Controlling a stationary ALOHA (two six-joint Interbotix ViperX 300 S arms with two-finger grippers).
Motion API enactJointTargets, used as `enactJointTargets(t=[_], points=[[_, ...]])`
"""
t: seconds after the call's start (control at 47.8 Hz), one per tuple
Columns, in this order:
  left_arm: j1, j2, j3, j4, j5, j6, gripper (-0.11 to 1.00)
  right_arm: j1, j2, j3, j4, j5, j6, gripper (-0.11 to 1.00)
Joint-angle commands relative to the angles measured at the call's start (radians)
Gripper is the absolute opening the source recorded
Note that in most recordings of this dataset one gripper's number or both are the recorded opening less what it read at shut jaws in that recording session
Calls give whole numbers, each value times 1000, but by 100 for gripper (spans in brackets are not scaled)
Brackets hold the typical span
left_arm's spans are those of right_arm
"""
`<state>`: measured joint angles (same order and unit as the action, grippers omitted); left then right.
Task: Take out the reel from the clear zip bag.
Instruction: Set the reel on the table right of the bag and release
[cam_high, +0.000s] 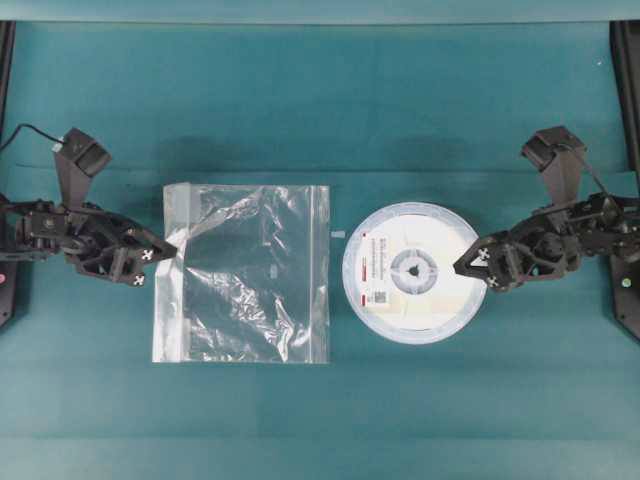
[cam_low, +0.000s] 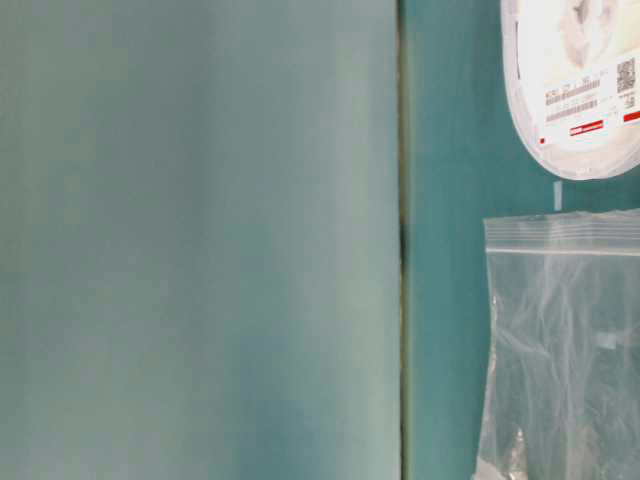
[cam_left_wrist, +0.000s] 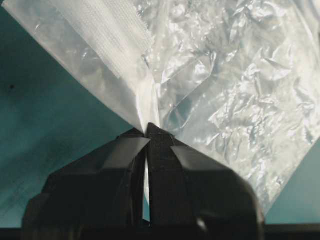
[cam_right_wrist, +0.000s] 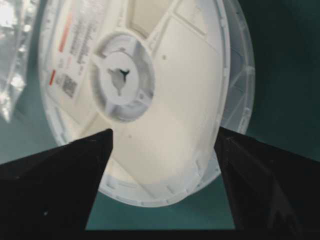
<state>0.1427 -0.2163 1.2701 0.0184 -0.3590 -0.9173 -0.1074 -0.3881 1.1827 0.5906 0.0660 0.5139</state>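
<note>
The reel, a white disc with a grey hub and a label with a red mark, lies flat on the teal table outside the clear zip bag. The bag lies flat to its left, zip strip facing the reel. My left gripper is shut on the bag's left edge; in the left wrist view the plastic is pinched between the closed jaws. My right gripper is open at the reel's right rim. In the right wrist view the reel shows between the spread fingers.
A small whitish scrap lies between bag and reel. The table-level view shows the reel's label edge, the bag's zip end and a seam in the teal surface. Dark frame rails stand at both table sides.
</note>
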Motion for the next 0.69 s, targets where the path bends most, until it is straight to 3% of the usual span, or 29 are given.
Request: enactJointTargets(t=[0.0,0.125,0.314,0.397,0.46,0.669], points=[[0,-25,-3,5,6,2,2,-2,-26,-11,-3,2,0,93],[0,-37,-3,5,25,3,20,-2,-38,-8,-6,2,-2,93],[0,-51,-17,5,43,5,76,-2,-38,-8,-11,11,-2,93],[0,-51,-28,5,74,6,94,-2,-38,-8,-12,20,-2,93],[0,-55,-35,5,106,6,98,-2,-38,-8,-14,28,-2,93],[-6,-130,-55,12,195,40,96,-12,-57,-12,-32,71,-2,93]])
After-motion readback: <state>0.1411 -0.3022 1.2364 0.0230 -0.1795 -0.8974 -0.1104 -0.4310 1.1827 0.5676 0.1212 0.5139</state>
